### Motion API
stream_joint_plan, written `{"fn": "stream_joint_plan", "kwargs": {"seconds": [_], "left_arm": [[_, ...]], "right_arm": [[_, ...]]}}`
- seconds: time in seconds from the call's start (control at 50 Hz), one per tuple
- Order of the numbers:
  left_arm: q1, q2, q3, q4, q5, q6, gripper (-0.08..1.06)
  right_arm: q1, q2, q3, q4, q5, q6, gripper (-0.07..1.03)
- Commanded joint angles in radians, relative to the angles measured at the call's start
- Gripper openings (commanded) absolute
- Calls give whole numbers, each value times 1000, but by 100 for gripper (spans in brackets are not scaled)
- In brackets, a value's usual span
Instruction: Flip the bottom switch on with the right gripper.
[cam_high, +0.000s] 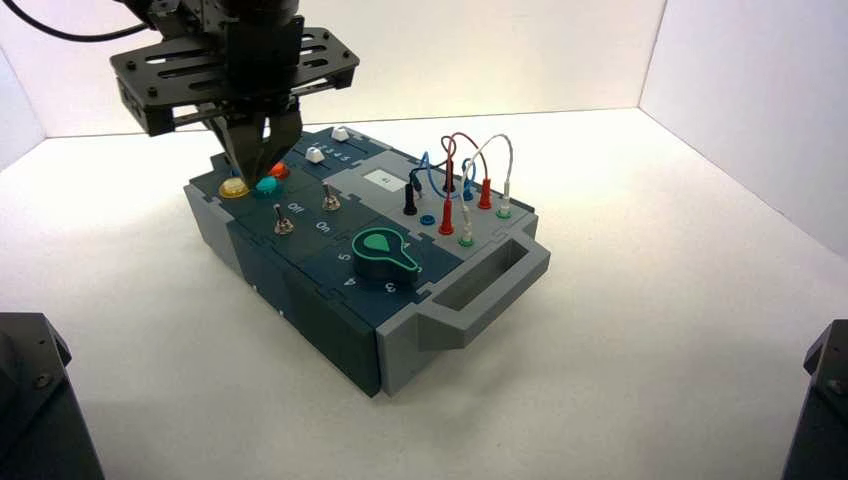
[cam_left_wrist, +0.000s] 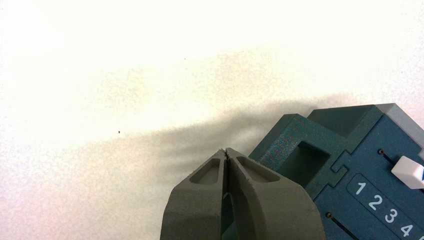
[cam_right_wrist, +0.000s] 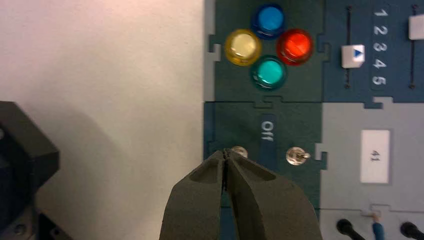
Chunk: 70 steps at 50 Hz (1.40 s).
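The bottom switch (cam_right_wrist: 240, 151), a tiny silver metal toggle on a hex-nut base, sits near the box's outer rim, its lever partly hidden in my wrist view. My black right pincer (cam_right_wrist: 225, 154) hovers over the box, tapered fingertips together, near the toggle.

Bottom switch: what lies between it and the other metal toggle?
A dark strip lettered "Off", seen in the right wrist view, where the right gripper partly hides the bottom switch.
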Motion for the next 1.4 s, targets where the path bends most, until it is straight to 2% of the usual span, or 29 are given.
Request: {"fn": "stream_joint_plan", "kwargs": {"seconds": [0.02, 0.2, 0.38, 0.82, 1.12, 1.4], "left_arm": [[-23, -9, -2, -3, 6, 5, -3], [-23, -11, -2, -3, 6, 5, -3], [-23, -25, -5, -5, 11, 5, -3], [-55, -115, 6, -3, 37, 8, -3], [-55, -115, 25, -2, 41, 8, -3], [-55, -64, 12, 0, 37, 8, -3]], "right_arm": [[-44, -12, -38, -2, 26, -6, -2], [-72, -6, -51, -3, 48, -17, -2], [-71, 14, -75, 0, 72, -29, -2], [-67, 31, -95, 2, 78, -35, -2], [-67, 38, -94, 2, 81, -41, -2], [-67, 46, -104, 2, 92, -46, -2]]}}
